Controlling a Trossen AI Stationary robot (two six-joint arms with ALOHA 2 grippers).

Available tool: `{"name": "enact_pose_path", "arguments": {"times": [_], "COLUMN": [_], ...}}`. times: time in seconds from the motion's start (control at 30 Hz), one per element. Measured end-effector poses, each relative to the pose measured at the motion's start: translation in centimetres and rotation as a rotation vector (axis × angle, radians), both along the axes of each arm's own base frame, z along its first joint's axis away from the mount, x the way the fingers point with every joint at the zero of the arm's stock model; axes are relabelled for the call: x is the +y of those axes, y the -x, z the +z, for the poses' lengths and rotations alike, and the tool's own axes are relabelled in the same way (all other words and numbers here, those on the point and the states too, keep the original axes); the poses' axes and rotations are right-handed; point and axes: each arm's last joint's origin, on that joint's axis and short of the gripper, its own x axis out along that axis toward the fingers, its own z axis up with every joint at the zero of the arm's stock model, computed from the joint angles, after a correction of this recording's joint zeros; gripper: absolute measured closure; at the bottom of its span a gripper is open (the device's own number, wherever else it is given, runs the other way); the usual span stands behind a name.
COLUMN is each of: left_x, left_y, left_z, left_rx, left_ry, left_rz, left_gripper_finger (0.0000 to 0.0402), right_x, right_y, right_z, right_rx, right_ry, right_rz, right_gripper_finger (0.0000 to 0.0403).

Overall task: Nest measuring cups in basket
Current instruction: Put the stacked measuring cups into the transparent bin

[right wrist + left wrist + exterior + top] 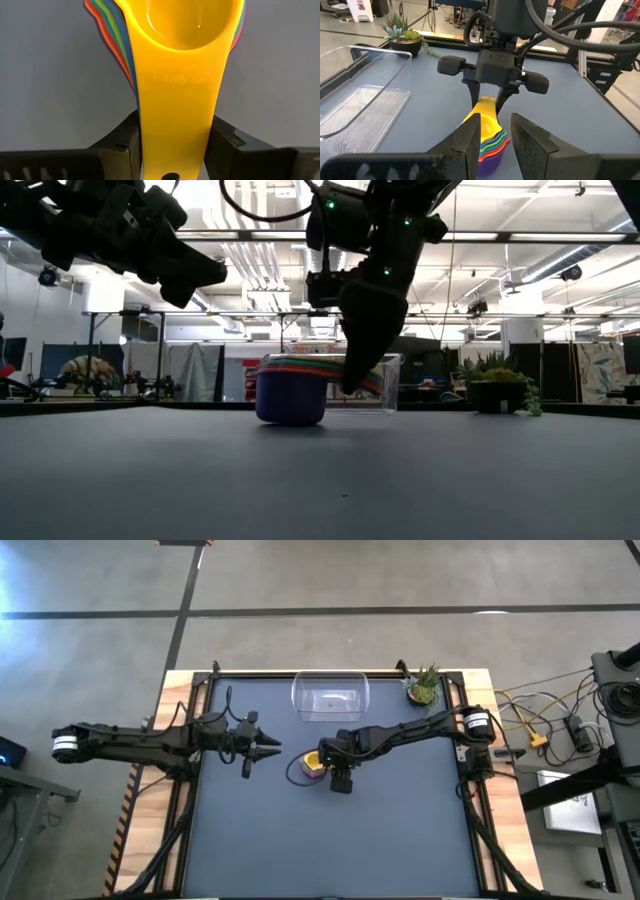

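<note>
I have the right gripper (172,150) down over the nested stack of round plastic measuring cups (312,764), its jaws clamped on the flat handle of the small yellow plastic cup (182,60) that sits on top. The stack rests on the dark table (400,840) just in front of the clear rectangular plastic basket (330,697), near it but outside it, so I judge the carry into the basket is not yet done.

My worry is the grip: only the yellow handle is held, as far as I can see. If I lift, the yellow cup may come away alone and leave the purple bottom cup (290,398) and the coloured ones between on the table. Or the lot may rise by friction and drop part-way, scattering. The handles fan out to one side, so a tilted lift could tip the stack.

The left gripper (262,747) hovers just beside the stack, its jaws slightly apart and empty, pointing at the right gripper. It is close enough that a sideways swing could knock the two together.

Farther off, the basket's near wall must be cleared on the way in. A small potted green succulent plant (424,686) stands beside the basket's far right corner, apart from it.
</note>
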Motion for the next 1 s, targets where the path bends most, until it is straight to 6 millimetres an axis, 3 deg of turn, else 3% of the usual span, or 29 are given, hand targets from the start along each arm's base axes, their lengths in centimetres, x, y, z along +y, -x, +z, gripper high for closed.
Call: {"name": "enact_pose_path", "arguments": {"times": [0.53,0.83,1.0], "left_x": [0.0,0.0,0.0], "left_y": [0.0,0.0,0.0], "left_z": [0.0,0.0,-0.1], "left_rx": [0.004,0.005,0.007], "left_ry": [0.001,-0.009,-0.009], "left_rz": [0.0,-0.002,-0.002], "left_gripper_finger": [0.0313,0.0313,0.0313], "right_x": [-0.3,-0.7,-2.0], "right_y": [0.1,1.3,2.3], "right_z": [1.2,4.8,7.1], "right_rx": [-0.033,-0.126,-0.18], "right_ry": [0.107,0.139,0.168], "right_rz": [-0.018,-0.022,-0.043], "right_gripper_finger": [0.0267,0.0267,0.0267]}}
